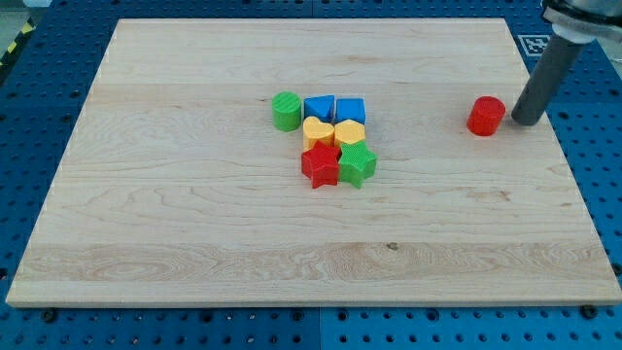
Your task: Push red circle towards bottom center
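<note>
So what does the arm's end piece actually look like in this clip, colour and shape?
Only its lowest part shows at the view's top right: a straight, smooth dark grey cylindrical rod, plain and unmarked, ending in my tip. Above it sits a wider, lighter grey collar, cut off by the frame. No cables are visible.

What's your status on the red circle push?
My tip just right of red circle. Circle at board's right, far from bottom center. Path clear.

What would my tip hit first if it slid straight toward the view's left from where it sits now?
My tip sits just to the view's right of the red circle, so it would likely meet that first. Beyond it the board looks free until the blue blocks, though depth is uncertain.
</note>
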Tool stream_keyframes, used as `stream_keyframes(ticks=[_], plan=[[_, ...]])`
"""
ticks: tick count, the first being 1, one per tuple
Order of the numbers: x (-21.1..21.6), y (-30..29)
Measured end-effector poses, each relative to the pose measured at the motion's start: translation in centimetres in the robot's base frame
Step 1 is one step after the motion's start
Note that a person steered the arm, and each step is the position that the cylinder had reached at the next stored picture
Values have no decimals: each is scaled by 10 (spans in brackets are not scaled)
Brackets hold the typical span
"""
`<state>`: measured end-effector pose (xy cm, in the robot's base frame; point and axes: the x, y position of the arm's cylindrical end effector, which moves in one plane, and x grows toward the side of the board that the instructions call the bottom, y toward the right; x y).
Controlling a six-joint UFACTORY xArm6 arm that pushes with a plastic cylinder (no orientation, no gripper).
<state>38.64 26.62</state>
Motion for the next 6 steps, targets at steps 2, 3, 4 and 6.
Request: stream_keyframes(ticks=[2, 3, 4, 6], plan=[[5, -35], [15, -39], [-2, -49], [16, -52]])
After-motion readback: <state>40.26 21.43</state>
